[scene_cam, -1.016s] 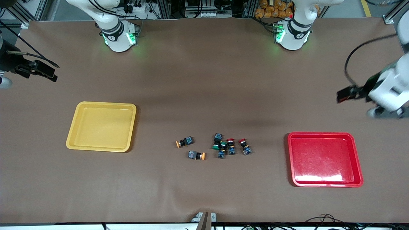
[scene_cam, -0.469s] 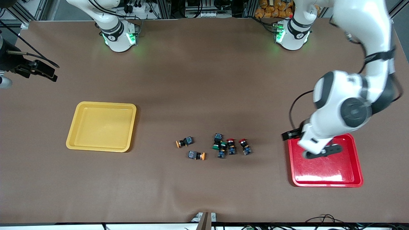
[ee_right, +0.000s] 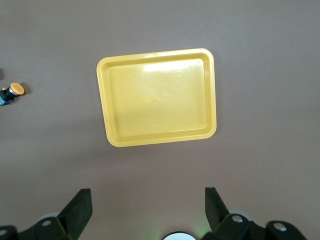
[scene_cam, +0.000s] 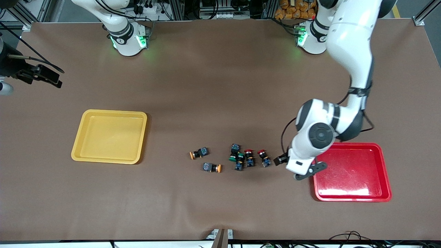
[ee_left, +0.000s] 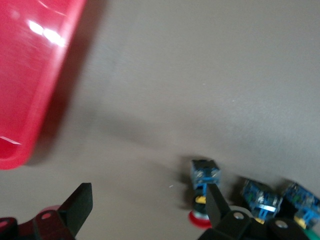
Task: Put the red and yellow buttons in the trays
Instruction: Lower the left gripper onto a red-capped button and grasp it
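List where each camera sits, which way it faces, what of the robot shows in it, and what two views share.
Front view: high across the table, facing both bases; shows the yellow tray, red tray, the buttons and the reaching left arm.
Left wrist view: on the left arm, looking down past the open left gripper at a red-capped button and the red tray's rim.
Right wrist view: on the waiting right arm, looking down past the open right gripper at the yellow tray.
Shared: front and right wrist views both show the yellow tray.

No legible text, label, brand, number or sign in any view — a small dark mark on each arm base's collar, too small to read
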